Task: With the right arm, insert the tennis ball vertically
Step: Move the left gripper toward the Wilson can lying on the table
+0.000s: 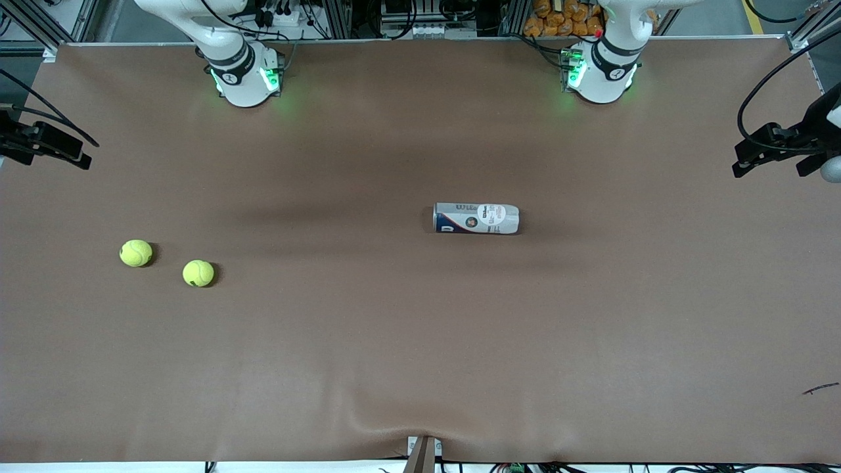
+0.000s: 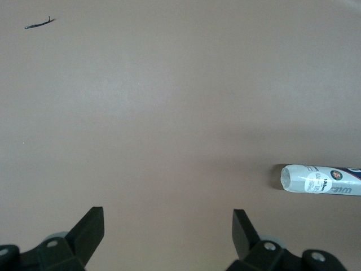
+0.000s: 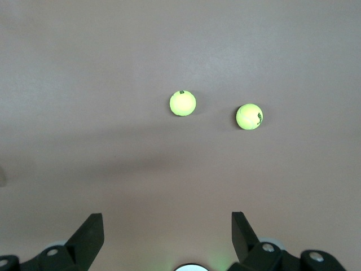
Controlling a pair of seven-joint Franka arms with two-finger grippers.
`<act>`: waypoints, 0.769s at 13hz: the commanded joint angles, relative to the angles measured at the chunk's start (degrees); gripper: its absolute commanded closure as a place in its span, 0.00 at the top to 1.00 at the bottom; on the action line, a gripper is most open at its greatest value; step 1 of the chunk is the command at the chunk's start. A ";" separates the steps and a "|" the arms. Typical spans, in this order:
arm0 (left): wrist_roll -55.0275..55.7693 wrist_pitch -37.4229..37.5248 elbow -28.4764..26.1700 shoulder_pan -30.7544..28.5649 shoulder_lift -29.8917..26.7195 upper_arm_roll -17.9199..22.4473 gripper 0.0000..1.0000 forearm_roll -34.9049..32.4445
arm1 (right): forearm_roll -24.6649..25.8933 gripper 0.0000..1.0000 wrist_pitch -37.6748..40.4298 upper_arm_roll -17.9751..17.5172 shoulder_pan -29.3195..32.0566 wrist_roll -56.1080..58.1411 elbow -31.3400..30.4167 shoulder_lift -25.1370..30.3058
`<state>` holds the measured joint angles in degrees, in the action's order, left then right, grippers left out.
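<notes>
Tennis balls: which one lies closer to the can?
The ball that sits nearer the front camera. The other ball lies farther out toward the right arm's end of the table, so farther from the can.

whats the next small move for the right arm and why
Probably lower the right tool, open and empty, over the tennis ball closer to the can. Both balls lie loose on the table, and the can lies on its side, so it likely needs standing up.
</notes>
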<state>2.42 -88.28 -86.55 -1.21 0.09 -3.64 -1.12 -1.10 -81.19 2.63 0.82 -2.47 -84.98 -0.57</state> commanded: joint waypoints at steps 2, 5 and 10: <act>-0.13 1.09 0.24 -0.38 -0.09 -0.40 1.00 0.51 | 0.75 1.00 -1.24 0.01 -0.65 -0.08 -0.36 0.66; -0.22 1.88 -0.29 0.06 0.09 -0.75 1.00 0.86 | 0.75 1.00 -2.22 0.09 -0.21 0.10 -0.36 0.66; -0.13 2.33 -3.19 2.79 0.26 -3.29 1.00 0.86 | 0.75 1.00 -1.95 0.09 -0.38 -0.08 -0.62 0.04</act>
<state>2.34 -86.57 -88.81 0.68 0.44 -5.91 -0.58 -1.10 -83.03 2.63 0.77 -2.47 -85.19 -0.63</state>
